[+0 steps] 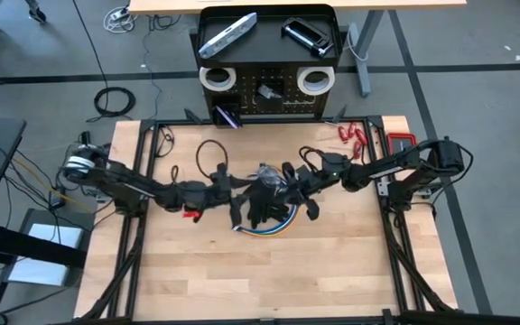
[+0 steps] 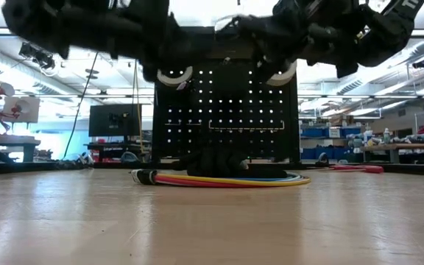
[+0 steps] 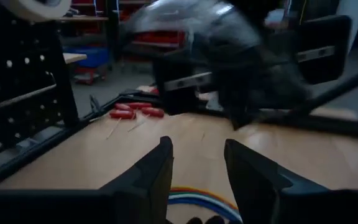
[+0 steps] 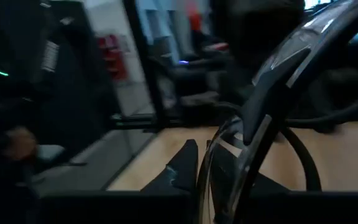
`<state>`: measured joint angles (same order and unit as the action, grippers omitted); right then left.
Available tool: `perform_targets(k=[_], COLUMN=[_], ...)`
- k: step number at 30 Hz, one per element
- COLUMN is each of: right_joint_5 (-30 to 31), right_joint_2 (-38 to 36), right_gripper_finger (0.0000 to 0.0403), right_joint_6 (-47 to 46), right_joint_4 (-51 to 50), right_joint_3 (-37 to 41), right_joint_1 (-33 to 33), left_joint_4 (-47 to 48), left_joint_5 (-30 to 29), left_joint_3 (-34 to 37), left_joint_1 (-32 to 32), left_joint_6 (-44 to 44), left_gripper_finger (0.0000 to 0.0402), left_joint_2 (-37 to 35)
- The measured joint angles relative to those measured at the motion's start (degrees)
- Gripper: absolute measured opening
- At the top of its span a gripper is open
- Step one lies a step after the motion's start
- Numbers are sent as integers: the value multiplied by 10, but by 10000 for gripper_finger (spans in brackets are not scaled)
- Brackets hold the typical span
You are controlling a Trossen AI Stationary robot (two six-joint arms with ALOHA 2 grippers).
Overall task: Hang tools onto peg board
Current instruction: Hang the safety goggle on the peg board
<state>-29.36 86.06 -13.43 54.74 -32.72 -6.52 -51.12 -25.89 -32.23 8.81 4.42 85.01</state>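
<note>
Both claws meeting mid-table.
My right claw [image 1: 289, 174] is clamping a clear plastic piece [image 4: 272, 81]; my left claw [image 3: 197, 180] is hanging apart over coiled cables [image 1: 273, 226].

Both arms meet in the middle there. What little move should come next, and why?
Probably the right tool should lift its clear plastic piece toward the peg board. It looks closed on the piece, which hangs clear of the table, while the left tool stands open and empty above the coloured cable coil.
</note>
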Motion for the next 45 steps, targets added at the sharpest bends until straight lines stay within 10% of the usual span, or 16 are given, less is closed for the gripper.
perform_targets(k=[9, 20, 33, 45], right_joint_5=[-136, -170, -214, -215], right_joint_2=[0, 0, 0, 0], right_gripper_finger=[37, 45, 44, 45], right_joint_6=[-84, -126, -171, -151], right_joint_4=[117, 177, 194, 206], right_joint_3=[0, -1, -1, -1], right_joint_1=[8, 39, 43, 36], left_joint_4=[-245, -259, -301, -370], left_joint_5=[203, 371, 476, 435], left_joint_3=[-65, -192, -205, -183], left_joint_1=[-51, -70, -89, -102], left_joint_6=[17, 18, 58, 64], left_gripper_finger=[154, 154, 153, 147], left_joint_2=[152, 234, 234, 218])
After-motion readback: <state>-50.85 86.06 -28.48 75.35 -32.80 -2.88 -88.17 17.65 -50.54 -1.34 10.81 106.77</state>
